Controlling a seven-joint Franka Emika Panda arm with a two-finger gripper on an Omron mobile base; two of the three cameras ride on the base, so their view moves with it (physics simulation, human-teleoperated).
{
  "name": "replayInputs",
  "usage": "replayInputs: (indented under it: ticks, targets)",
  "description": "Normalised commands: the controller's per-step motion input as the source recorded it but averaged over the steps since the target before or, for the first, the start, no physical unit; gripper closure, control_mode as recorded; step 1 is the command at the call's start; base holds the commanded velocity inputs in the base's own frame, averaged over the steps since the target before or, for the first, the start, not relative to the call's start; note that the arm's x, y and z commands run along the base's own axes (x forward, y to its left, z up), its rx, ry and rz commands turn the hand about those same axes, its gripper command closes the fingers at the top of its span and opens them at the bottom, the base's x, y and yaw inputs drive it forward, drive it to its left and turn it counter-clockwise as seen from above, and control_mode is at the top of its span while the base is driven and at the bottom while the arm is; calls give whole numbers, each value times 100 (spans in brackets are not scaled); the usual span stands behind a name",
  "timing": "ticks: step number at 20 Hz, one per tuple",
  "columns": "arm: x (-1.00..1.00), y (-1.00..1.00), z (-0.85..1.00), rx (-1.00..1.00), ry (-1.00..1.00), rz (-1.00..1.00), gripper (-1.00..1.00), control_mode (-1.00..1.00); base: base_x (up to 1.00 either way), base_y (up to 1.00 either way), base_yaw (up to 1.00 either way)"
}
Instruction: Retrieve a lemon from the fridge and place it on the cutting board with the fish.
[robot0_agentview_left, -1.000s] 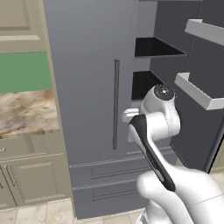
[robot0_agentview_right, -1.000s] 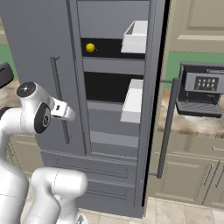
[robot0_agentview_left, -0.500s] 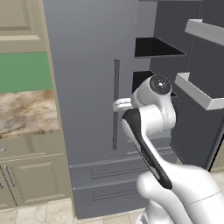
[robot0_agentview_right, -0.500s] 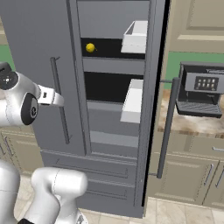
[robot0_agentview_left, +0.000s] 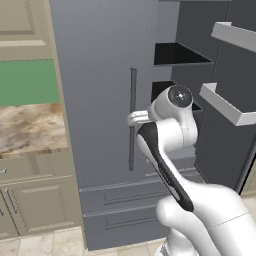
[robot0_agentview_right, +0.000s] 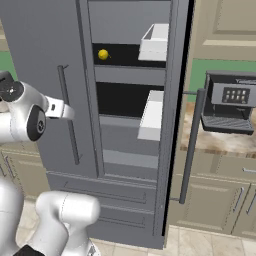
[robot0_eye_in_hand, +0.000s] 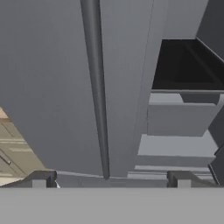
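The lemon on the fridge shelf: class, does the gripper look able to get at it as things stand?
Probably not directly. The lemon sits on an upper shelf behind the open right door, so the shelf front is clear, but the open gripper faces the closed left door's handle, lower and off to the side.

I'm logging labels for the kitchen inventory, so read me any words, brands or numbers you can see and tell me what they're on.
No text can be read in these pictures.
Coffee machine: its panel has small pale marks, too small and blurred to read.
Fridge: plain doors and bins, no label or brand.
Cabinets: nothing written.
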Motion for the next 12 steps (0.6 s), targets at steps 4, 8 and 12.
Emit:
replayInputs:
  ticks: [4,8,12]
  targets:
    - [29,4,0,0,-1,-4,-100,-100,0,0,0]
    - [39,5,3,0,0,-5,-100,-100,0,0,0]
    - [44,4,1,0,-1,-3,-100,-100,0,0,0]
